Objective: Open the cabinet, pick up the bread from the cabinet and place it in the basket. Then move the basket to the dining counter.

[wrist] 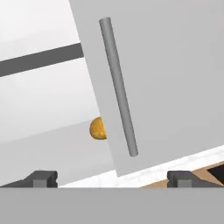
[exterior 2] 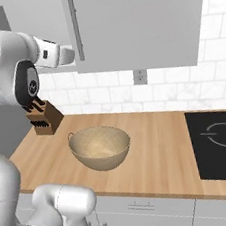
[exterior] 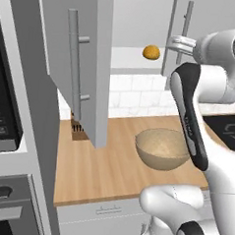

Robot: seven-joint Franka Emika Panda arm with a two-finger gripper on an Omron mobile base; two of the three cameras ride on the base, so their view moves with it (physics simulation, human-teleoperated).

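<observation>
cabinet [exterior: 88,63]: the left door stands swung well out toward the robot, its long bar handle facing into the room, so the shelf behind it is laid bare. The right door [exterior: 193,30] looks shut or nearly so; in the hand view it covers the right edge of the bread, which I judge is why the reach may have to come in from the left.

worktop [exterior: 111,163]: wood plank surface under the cabinet, backed by white tiles. It carries the basket in the middle, a knife block [exterior 2: 45,119] at the far left, and a dark hob [exterior 2: 220,144] on the right.

arm: raised high in front of the cabinet, the hand up at shelf height near the right door's handle, a sensible height for reaching it.

basket [exterior: 162,148]: upright and empty on the worktop, below the shelf and a little to its right, near the robot's side. That seems a handy drop spot for the bread.

gripper [wrist: 112,179]: released, jaws spread wide with nothing between them. It points at the right door's handle, still short of the bread.

bread [exterior: 151,52]: sits on the cabinet's lower shelf, toward the right of the opening, untouched. It is well above the basket and not yet picked up.

step in hand: judged as the approach to the right door's handle, the left door already open.
</observation>
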